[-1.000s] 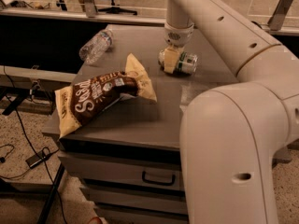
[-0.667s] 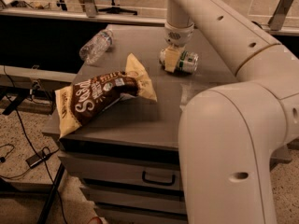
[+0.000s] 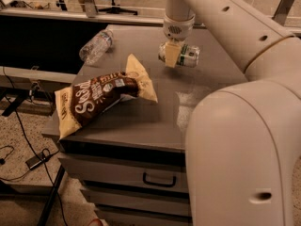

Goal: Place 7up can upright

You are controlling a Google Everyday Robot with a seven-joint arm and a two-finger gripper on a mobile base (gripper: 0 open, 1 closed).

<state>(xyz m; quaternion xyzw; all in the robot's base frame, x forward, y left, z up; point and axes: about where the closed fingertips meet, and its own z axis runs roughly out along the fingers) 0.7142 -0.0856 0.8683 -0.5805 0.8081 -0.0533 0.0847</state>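
The 7up can (image 3: 187, 55), silver-white with green lettering, is held on its side at the far middle of the grey tabletop (image 3: 141, 121). My gripper (image 3: 172, 54) comes down from above and is shut on the can's left half. One cream finger (image 3: 172, 53) covers the can's front. The can hangs just above the table surface, its long axis level and its end pointing right.
A brown and cream snack bag (image 3: 101, 98) lies at the front left of the tabletop. A clear plastic water bottle (image 3: 95, 46) lies on its side at the far left. My arm's bulky white link (image 3: 240, 145) fills the right foreground. Drawers (image 3: 160, 179) sit under the top.
The gripper and the can have risen slightly from the tabletop. The can stays on its side. The bag and the bottle have not moved.
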